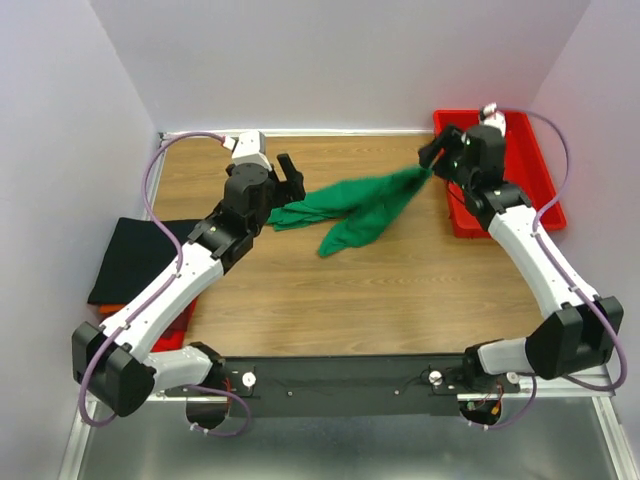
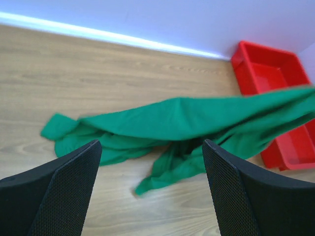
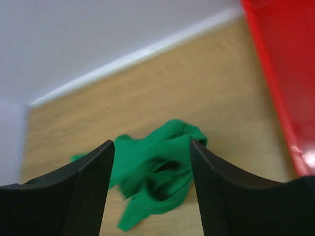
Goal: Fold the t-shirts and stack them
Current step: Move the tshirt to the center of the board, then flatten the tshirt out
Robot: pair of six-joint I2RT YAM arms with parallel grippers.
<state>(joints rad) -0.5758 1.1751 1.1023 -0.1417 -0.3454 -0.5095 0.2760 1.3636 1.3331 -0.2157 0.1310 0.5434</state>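
Note:
The bright green t-shirt (image 1: 360, 205) lies bunched and stretched across the far middle of the wooden table. Its right end rises toward my right gripper (image 1: 432, 157). In the right wrist view my right gripper (image 3: 151, 143) has its jaws wide apart, with the blurred green shirt (image 3: 157, 167) below and between them, not pinched. My left gripper (image 1: 290, 178) is open and empty, just short of the shirt's left end. In the left wrist view the shirt (image 2: 182, 118) lies beyond my left gripper (image 2: 151, 143). A folded black t-shirt (image 1: 135, 255) lies at the left edge, on orange (image 1: 108, 309) and red cloth (image 1: 172, 340).
A rigid red plastic tray (image 1: 545, 175) stands at the far right under my right arm; it also shows in the left wrist view (image 2: 266, 69) and the right wrist view (image 3: 283, 64). White walls close in the table on three sides.

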